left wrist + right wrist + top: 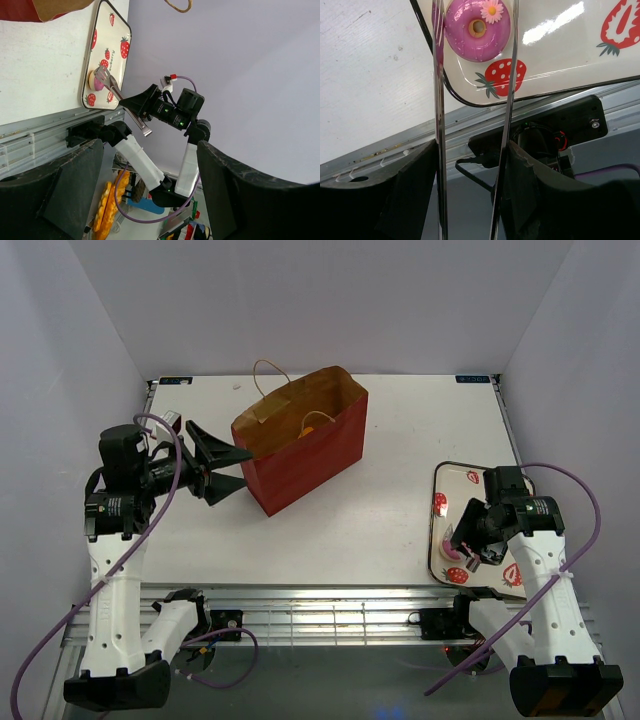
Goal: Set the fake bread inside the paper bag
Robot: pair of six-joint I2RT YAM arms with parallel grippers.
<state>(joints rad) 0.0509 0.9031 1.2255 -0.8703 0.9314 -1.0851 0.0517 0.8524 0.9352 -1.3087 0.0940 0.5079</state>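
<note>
Top view: the paper bag (300, 450) stood well left of the tray (455, 480), with the left end effector (222, 468) spread and empty at the bag's end away from the tray. Left wrist view had the pink doughnut (96, 84) in the tray's near corner, tongs (120, 97) over it. Right wrist: the right end effector (467, 192) was clamped on the tongs, blades running straight ahead and straddling the doughnut.

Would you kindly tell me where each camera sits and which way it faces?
Top external: above and behind the robot, looking down on the paper bag and tray; left arm and right arm show.
Left wrist: faces sideways across the table toward tray and right arm; own open fingers show.
Right wrist: looks down the tongs at the doughnut; own fingers show.
Shared: all three show the doughnut on the tray.
</note>
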